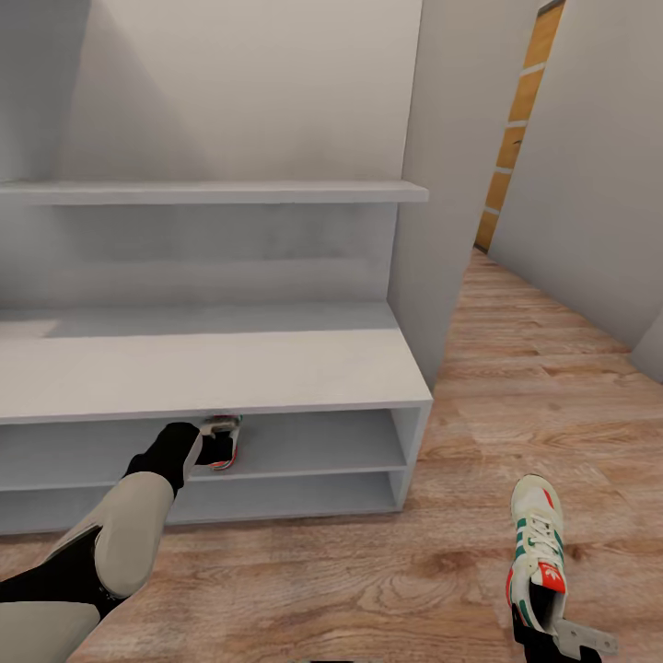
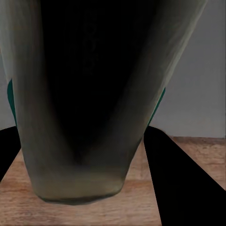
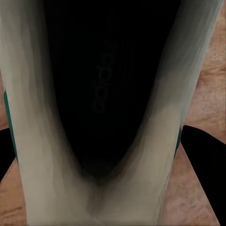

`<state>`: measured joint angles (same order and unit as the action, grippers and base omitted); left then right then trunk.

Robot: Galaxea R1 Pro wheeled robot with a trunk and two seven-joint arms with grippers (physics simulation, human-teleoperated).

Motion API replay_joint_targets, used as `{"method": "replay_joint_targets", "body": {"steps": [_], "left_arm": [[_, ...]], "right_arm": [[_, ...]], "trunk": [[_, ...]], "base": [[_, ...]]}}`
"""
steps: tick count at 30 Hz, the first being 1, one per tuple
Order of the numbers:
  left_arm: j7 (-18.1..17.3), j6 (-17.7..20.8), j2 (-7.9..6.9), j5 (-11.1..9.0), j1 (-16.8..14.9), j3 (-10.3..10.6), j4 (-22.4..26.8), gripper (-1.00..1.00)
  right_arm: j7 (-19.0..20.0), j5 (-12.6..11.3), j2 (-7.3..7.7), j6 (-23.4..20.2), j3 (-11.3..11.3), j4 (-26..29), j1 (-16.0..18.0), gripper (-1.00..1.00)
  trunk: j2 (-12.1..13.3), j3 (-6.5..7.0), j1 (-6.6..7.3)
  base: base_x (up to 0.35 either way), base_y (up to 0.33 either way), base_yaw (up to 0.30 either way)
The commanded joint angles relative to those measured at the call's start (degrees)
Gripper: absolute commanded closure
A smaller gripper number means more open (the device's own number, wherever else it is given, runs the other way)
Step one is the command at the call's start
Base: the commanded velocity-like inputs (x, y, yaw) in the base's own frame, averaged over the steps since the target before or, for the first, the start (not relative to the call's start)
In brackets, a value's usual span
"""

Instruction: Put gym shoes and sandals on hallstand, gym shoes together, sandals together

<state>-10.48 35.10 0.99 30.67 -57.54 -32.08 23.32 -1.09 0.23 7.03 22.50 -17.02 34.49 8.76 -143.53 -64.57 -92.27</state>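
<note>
Head view, left hand (image 1: 214,448): we see it clamped on the heel of one gym shoe (image 1: 224,438), inside the hallstand's (image 1: 212,368) upper low compartment.
Right hand (image 1: 543,635): we see it gripping the second gym shoe (image 1: 536,548) by its heel, above the corridor floor (image 1: 368,571), right of the hallstand.

"adidas" in faint dark lettering on the black insole (image 3: 101,89) of the gym shoe (image 3: 28,155), read lengthwise inside the shoe opening in the right wrist view. White trefoil-shaped logo on the red-orange tongue label (image 1: 552,575) of the same shoe in the head view; no letters legible there. Nothing legible anywhere else.
</note>
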Motion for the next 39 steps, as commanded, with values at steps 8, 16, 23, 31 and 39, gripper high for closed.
{"method": "replay_joint_targets", "body": {"steps": [8, 16, 23, 31, 39], "left_arm": [[-0.6, 0.23, 0.07, 0.62, -0.03, -0.44, 0.15, 1.0], [-0.79, 0.14, -0.01, 0.57, -0.03, -0.45, 0.15, 1.0], [-0.85, 0.14, -0.32, 0.54, -0.03, -0.49, 0.13, -1.0], [-0.86, 0.08, -0.37, 0.53, -0.03, -0.48, 0.15, -1.0], [-1.18, -0.27, -0.47, 0.47, 0.27, -0.53, 0.12, -1.0]], "right_arm": [[-0.14, 0.03, 0.0, 0.17, 0.03, -0.04, 0.03, 1.0], [-0.14, 0.03, 0.0, 0.17, 0.03, -0.04, 0.03, 1.0], [-0.14, 0.03, 0.0, 0.17, 0.06, -0.04, 0.03, 1.0], [-0.14, 0.03, 0.0, 0.17, 0.06, -0.04, 0.03, 1.0], [-0.14, 0.03, 0.0, 0.17, 0.06, -0.04, 0.03, 1.0]], "trunk": [[-0.02, -0.05, 0.0], [-0.02, -0.05, 0.0], [-0.02, -0.05, 0.0], [-0.02, -0.05, 0.0], [-0.02, -0.05, 0.0]], "base": [[0.038, 0.0, 0.0], [0.056, 0.0, 0.0], [0.001, 0.0, 0.0], [-0.202, 0.058, 0.0], [-0.308, 0.095, 0.0]]}}
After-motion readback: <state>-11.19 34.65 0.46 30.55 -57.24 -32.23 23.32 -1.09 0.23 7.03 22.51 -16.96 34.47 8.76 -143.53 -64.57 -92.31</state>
